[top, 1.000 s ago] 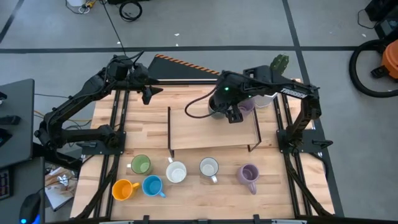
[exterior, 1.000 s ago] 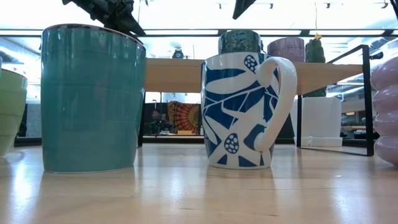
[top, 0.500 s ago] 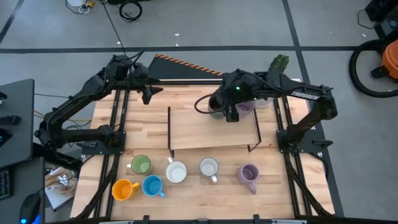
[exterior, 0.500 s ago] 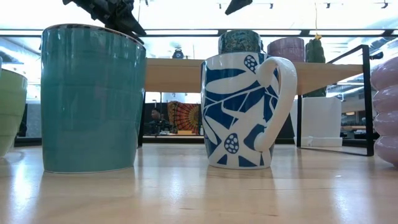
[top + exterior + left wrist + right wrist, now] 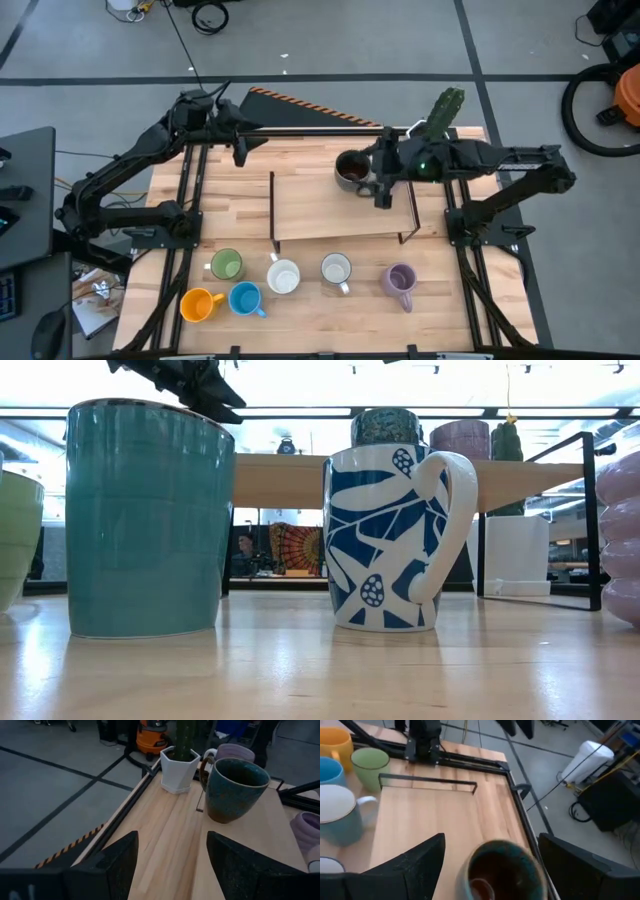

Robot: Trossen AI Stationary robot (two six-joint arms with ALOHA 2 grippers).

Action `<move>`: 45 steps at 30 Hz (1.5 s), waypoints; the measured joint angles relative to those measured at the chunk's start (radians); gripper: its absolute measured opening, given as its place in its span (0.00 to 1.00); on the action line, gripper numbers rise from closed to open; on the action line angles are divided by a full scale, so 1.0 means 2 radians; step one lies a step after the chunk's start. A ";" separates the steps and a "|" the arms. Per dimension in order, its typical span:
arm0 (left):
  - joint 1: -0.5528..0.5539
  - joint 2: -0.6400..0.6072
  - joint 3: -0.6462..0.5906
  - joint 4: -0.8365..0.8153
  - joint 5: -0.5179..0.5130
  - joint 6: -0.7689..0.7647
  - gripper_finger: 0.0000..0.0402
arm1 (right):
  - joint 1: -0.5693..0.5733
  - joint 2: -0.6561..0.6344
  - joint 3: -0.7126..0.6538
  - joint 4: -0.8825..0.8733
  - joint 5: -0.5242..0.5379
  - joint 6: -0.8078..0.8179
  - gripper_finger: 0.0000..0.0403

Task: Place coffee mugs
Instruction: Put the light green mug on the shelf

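A dark teal mug (image 5: 352, 168) stands upright on its base on the raised wooden shelf (image 5: 330, 212). My right gripper (image 5: 379, 177) is open beside it, one finger on each side (image 5: 491, 845), touching nothing. A lavender mug (image 5: 235, 752) stands to the right of the dark mug (image 5: 232, 790). On the near table stand green (image 5: 227, 265), two white (image 5: 284, 277) (image 5: 335, 269), lavender (image 5: 400, 280), orange (image 5: 198, 304) and blue (image 5: 245, 298) mugs. My left gripper (image 5: 238, 152) waits open at the far left, above the table (image 5: 172, 865).
A white hexagonal pot with a green cactus (image 5: 445, 108) stands at the far right corner, behind the shelf. The shelf's black metal frame (image 5: 272, 215) rises from the table. Bare shelf top (image 5: 310, 195) lies left of the dark mug.
My right gripper has turned by the dark mug and risen slightly, leaving the low view's top. The dark mug, covered by the arm before, now shows and stays on the shelf.
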 joint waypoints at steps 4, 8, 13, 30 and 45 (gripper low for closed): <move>-0.002 0.000 0.000 0.002 0.000 -0.004 0.60 | 0.030 0.001 -0.004 -0.016 0.059 0.014 0.81; -0.008 0.000 0.000 0.001 0.000 0.003 0.60 | 0.056 -0.001 -0.005 -0.025 0.079 0.018 0.81; -0.022 0.001 -0.001 -0.006 -0.001 0.009 0.60 | 0.071 -0.001 -0.012 -0.025 0.067 0.046 0.81; -0.060 0.019 -0.042 0.114 -0.003 -0.018 0.60 | 0.088 0.002 -0.063 0.023 0.118 0.083 0.81; -0.076 0.065 0.026 -0.014 -0.001 0.011 0.60 | 0.078 0.000 -0.060 0.013 0.100 0.097 0.81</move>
